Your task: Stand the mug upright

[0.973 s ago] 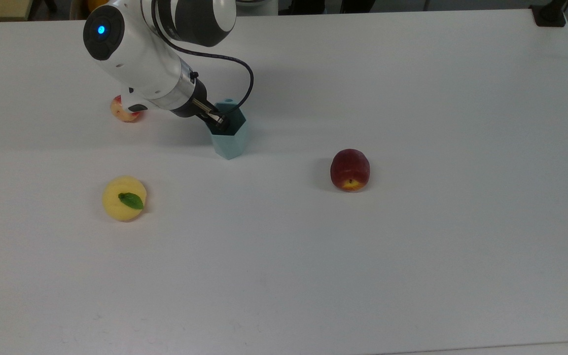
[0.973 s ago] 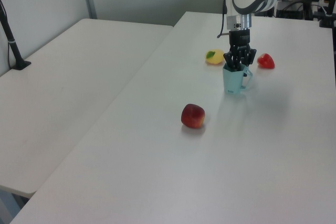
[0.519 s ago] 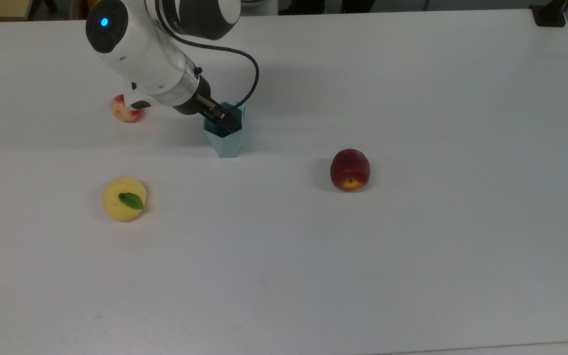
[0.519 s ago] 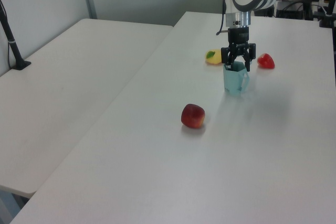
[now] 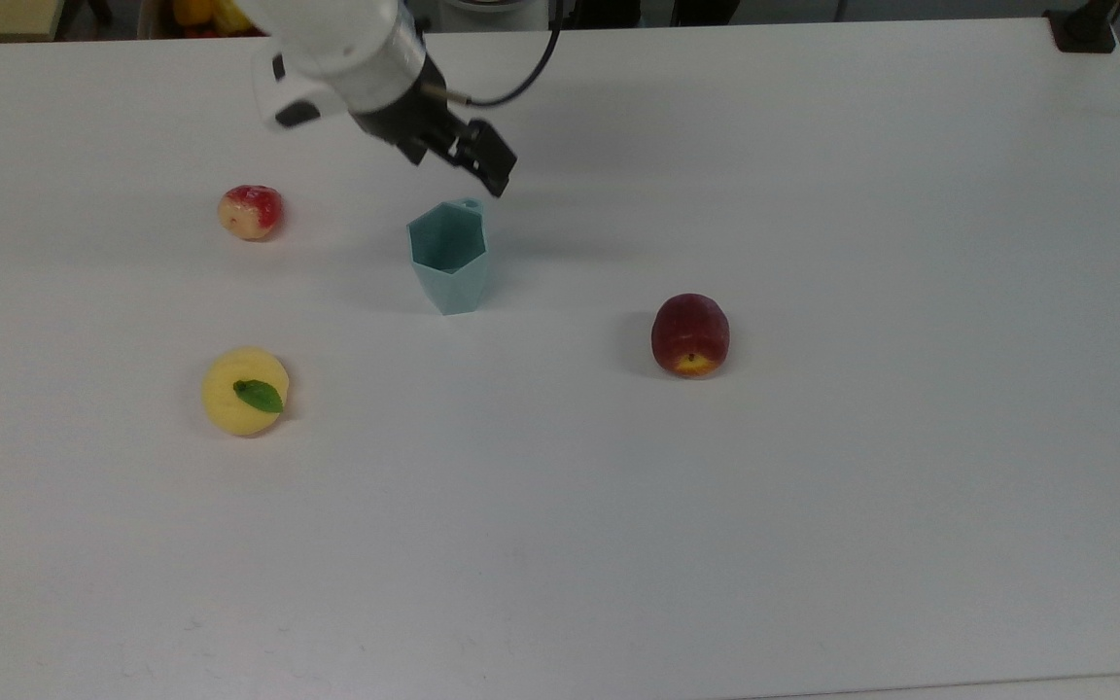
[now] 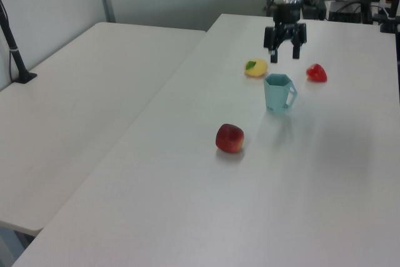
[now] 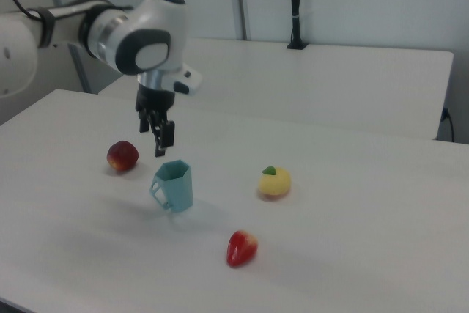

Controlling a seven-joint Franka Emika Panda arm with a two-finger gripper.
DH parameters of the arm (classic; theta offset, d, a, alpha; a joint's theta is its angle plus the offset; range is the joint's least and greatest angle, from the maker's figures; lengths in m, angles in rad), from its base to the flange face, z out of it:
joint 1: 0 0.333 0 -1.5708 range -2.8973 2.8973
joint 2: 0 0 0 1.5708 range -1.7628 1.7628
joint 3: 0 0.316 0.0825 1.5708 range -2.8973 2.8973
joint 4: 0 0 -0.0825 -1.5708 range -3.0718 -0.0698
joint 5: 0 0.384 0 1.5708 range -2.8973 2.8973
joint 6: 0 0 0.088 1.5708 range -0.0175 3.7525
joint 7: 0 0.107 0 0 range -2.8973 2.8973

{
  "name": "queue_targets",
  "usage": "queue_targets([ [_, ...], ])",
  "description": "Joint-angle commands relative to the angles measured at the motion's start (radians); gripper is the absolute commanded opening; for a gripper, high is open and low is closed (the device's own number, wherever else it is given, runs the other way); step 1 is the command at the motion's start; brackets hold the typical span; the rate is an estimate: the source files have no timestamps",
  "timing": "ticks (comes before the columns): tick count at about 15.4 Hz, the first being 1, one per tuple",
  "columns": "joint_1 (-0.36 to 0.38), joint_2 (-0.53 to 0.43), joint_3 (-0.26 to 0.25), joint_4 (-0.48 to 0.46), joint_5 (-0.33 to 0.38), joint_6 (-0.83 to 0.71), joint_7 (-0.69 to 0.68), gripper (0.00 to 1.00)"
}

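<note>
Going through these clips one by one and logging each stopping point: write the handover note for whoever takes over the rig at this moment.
Gripper: open, holding nothing, in the air above and behind the mug in the left view.
Mug: upright on the white table, opening up, handle on the left view's right; nothing touches it.
Around it, apart from it: dark red peach, yellow fruit with a green leaf, small red-and-yellow fruit.
Done: mug stands upright.
Left: nothing on the mug; just park the arm.

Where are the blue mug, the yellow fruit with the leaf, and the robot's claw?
mug (image 5: pixel 450 275): top view, on its faceted outer side.
yellow fruit (image 5: pixel 244 391): top view, on its upper surface beside the green leaf.
gripper (image 6: pixel 284 52): left view, midway between its fingertips.
</note>
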Motion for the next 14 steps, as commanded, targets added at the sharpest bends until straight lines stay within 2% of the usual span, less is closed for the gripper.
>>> queue_targets([
  [1, 0.014, -0.109, -0.005, 0.032, -0.019, -0.067, -0.019, 1.0],
  [5, 0.054, -0.173, 0.006, 0.052, -0.033, -0.132, -0.024, 1.0],
  [10, 0.054, -0.241, 0.119, 0.073, -0.116, -0.205, -0.032, 1.0],
  [11, 0.05, -0.262, 0.126, 0.072, -0.137, -0.227, -0.05, 1.0],
  [14, 0.04, -0.299, 0.123, 0.063, -0.142, -0.229, -0.235, 1.0],
])
